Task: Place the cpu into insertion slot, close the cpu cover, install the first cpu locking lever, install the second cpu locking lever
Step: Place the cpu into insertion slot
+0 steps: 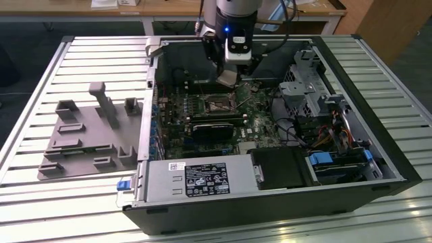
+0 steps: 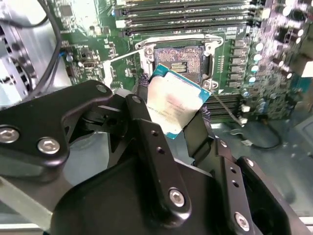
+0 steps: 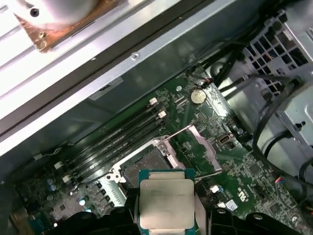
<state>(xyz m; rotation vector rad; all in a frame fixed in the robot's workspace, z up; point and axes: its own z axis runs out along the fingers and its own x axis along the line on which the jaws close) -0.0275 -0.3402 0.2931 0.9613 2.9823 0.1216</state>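
I hung inside the open computer case (image 1: 270,202), my gripper (image 1: 229,77) low over the green board (image 1: 260,132) toward the case's far side. My jaws were drawn in on the cpu (image 2: 177,100), one finger (image 2: 146,105) on each of two opposite edges, so that the chip sat pinched between them with its silver face showing in both wrist views. It was tilted rather than level. The cpu was held above the slot (image 2: 182,61), near it but apart, not touching its rim. The slot's dark contact field lay bare, with its silver rim around it. In the first wrist view the cover (image 3: 205,149) stood swung up from the slot (image 3: 144,169), a thin metal frame just beside it, not lying over it. The long memory slots (image 3: 122,132) ran just beyond the slot, toward the case wall. The case lay on a slatted table (image 1: 40,217), and a grey fixture (image 1: 88,142) sat on the slats at the exterior view's left, well apart from me.
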